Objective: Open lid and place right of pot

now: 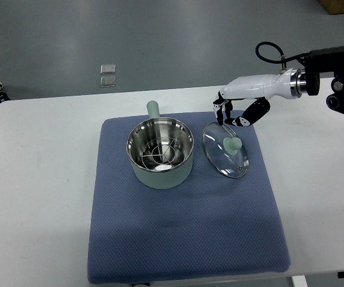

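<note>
**Almost done: lid is off, right of the pot**

So the pot [160, 153] is standing open in the upper middle of the blue mat [183, 239], and you can see straight down onto the steel rack inside it. The glass lid [226, 150] is tilted, just beside the pot on its right side, knob up, not touching the pot as far as I can tell. That's looking like the first half of the job: lid off, but not lying flat yet. I'm guessing all that's left is lowering the lid flat and pulling the arm clear.

The right hand [231, 116] is hanging over the far edge of the lid, with its fingers pointing down. The fingertips are right by the lid's rim, and from this angle I can't say if they're gripping it, grazing it or floating just above.

The left arm isn't showing at all. The white desk [40, 179] is carrying the mat, and only 1 arm is doing the work.
</note>
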You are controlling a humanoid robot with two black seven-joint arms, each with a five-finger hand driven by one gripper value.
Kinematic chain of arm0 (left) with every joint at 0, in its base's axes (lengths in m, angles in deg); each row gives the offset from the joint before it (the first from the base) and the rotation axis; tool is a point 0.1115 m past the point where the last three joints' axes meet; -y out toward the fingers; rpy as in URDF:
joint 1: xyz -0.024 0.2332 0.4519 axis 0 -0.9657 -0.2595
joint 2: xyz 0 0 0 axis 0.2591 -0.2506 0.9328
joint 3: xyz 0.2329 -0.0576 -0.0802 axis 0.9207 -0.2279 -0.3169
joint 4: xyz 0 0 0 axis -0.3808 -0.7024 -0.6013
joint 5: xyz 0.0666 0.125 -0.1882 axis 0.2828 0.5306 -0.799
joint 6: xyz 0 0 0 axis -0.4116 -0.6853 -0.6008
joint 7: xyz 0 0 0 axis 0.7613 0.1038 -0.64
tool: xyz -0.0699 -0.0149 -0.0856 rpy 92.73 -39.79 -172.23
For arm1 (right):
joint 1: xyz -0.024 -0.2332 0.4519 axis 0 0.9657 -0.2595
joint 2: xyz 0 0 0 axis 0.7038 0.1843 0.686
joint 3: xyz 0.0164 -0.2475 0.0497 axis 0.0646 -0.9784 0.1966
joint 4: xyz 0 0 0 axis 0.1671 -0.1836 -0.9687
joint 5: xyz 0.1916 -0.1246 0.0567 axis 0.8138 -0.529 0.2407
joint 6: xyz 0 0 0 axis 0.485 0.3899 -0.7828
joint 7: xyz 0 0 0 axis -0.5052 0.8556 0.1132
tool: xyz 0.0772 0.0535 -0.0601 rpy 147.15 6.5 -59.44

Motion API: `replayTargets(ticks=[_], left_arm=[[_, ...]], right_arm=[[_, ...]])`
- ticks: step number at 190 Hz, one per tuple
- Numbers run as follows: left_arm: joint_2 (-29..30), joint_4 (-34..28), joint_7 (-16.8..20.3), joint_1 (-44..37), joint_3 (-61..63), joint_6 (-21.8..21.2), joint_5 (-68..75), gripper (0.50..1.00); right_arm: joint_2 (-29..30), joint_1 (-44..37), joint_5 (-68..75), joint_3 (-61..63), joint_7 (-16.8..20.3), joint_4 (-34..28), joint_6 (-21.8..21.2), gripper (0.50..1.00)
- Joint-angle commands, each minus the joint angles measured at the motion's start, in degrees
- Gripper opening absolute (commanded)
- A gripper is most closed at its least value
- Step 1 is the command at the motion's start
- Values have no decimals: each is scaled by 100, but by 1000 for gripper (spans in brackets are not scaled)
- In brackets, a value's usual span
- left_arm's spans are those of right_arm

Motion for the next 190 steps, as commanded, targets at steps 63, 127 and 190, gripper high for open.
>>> replayTargets(ticks=[63, 127, 190], left_arm=[[0, -3, 0, 1, 4, -1, -1, 1000], [0, -3, 0, 1, 4, -1, -1, 1000], [0, 6, 0, 1, 4, -1, -1, 1000]], right_arm=[[39, 477, 38, 26, 10, 65, 253, 500], [127, 1576, 1040, 1855, 80, 285, 253, 842], [540, 2754, 5285, 3111, 1143, 566, 244, 903]])
